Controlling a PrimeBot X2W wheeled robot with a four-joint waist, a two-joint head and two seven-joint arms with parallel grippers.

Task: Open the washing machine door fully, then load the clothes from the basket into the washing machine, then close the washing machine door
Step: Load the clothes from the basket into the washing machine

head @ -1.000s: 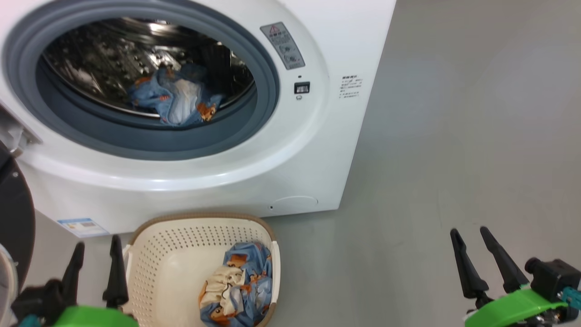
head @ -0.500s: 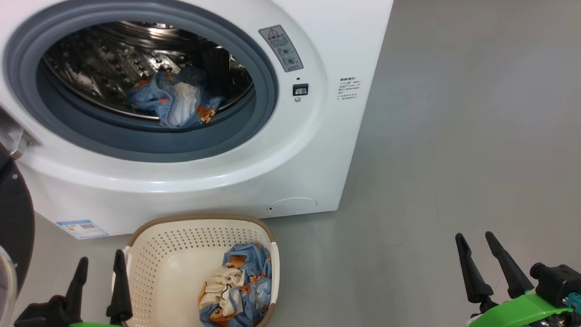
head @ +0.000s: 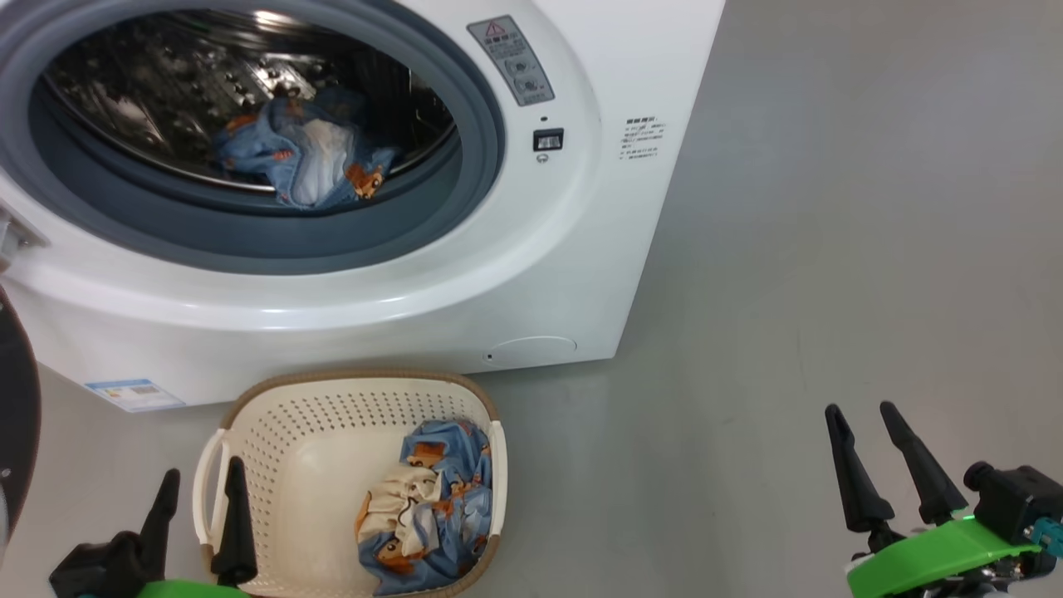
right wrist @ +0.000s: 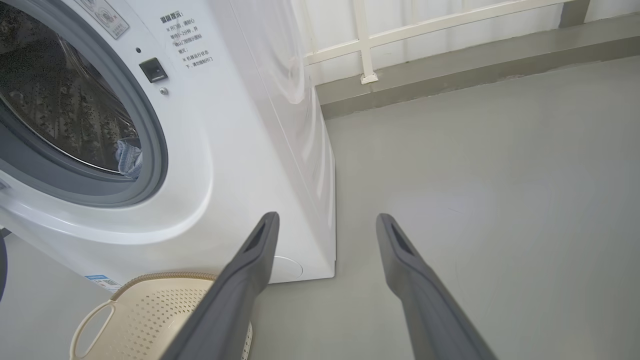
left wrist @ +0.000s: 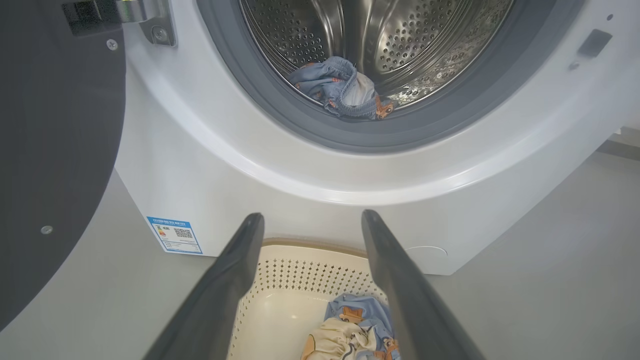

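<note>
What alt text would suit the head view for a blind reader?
An open white washing machine holds blue printed clothes in its drum; more lie in a cream basket in front. The left gripper and right gripper are open.

The washing machine (head: 531, 274) has a smooth, glossy white shell, with a matt grey rubber gasket (head: 266, 249) ringing a shiny perforated steel drum (left wrist: 415, 45). The basket (head: 282, 440) is smooth cream plastic, holed along its walls, under a brown woven-look rim, and the clothes (head: 432, 498) in it are soft, crumpled printed cloth. The grey floor (head: 830, 249) looks smooth and matt.
</note>
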